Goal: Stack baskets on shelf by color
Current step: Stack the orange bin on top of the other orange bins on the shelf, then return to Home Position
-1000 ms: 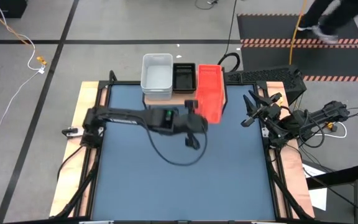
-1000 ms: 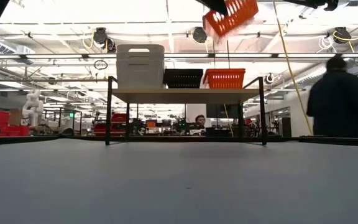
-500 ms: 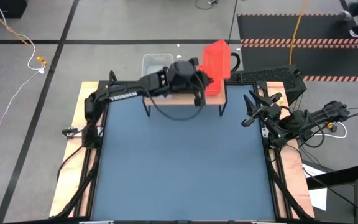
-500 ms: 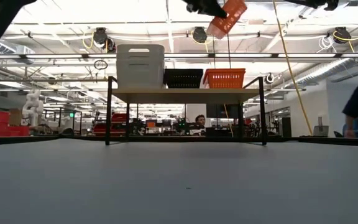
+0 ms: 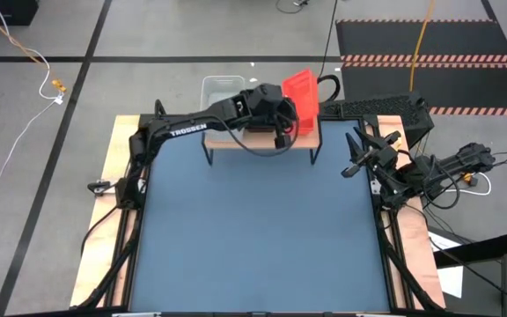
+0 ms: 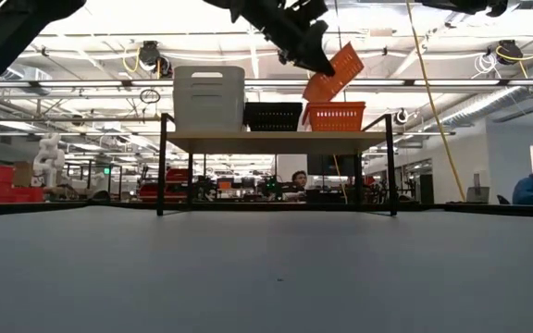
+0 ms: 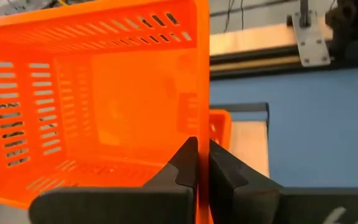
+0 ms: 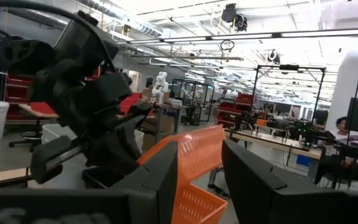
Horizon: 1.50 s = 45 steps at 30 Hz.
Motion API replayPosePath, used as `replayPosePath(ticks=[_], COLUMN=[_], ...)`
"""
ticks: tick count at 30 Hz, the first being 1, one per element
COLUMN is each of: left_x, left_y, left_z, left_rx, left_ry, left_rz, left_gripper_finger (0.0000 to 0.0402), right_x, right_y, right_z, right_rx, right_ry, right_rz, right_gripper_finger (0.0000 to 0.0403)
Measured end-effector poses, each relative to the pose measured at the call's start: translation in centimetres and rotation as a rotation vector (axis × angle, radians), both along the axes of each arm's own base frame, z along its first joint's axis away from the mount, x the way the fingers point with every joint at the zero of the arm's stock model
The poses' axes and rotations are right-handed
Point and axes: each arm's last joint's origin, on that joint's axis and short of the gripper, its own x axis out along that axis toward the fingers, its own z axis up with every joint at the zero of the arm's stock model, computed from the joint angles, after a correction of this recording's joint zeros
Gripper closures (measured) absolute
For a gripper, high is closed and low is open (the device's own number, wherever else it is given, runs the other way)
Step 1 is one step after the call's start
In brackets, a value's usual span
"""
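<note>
The left gripper (image 7: pixel 197 163) has its jaws pinched on the wall of a red basket (image 6: pixel 333 71), holding it tilted above the red basket (image 6: pixel 334 116) at the shelf's (image 6: pixel 276 141) right end. The right gripper (image 5: pixel 352 158) waits at the table's right edge, jaws apart.

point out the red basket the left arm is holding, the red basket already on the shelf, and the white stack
held red basket (image 6: pixel 334 72), low view, its tilted slatted side
red basket on the shelf (image 6: pixel 334 117), low view, its front wall
white stack (image 6: pixel 208 97), low view, its front face
</note>
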Motion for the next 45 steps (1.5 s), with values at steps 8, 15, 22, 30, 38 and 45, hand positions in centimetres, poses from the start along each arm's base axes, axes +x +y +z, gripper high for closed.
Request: replayPosePath(ticks=[8,15,22,30,38,45], left_x=[0.1,-0.2,-0.2,-0.8,-6.6,-8.0], left_y=[-0.9,-0.6,-0.4,-3.8,-10.0,-13.7], left_z=[-0.3,-0.5,-0.5,-0.1,6.6,0.4], left_rx=[-0.002,-0.002,0.000,-0.046,-0.015,0.025], left_ry=[0.038,0.061,0.063,0.135,0.101,-0.205], left_rz=[0.001,0.115,0.123,0.148,0.093,-0.193], left_gripper_finger=[0.0390,0.0290,0.0214,0.0204,0.0226,0.0292], right_x=[0.0,0.0,0.0,0.1,1.1,3.1], right_y=[0.0,0.0,0.0,0.0,0.6,1.8], right_z=[0.0,0.0,0.0,-0.1,-0.4,-0.6], right_rx=[-0.001,0.001,0.001,-0.002,-0.081,-0.201], right_ry=[0.000,-0.001,-0.001,0.007,0.000,-0.064], right_rz=[0.000,0.000,0.001,0.001,0.166,0.727], right_gripper_finger=[0.0284,0.0284,0.0284,0.0284,0.0284,0.0290])
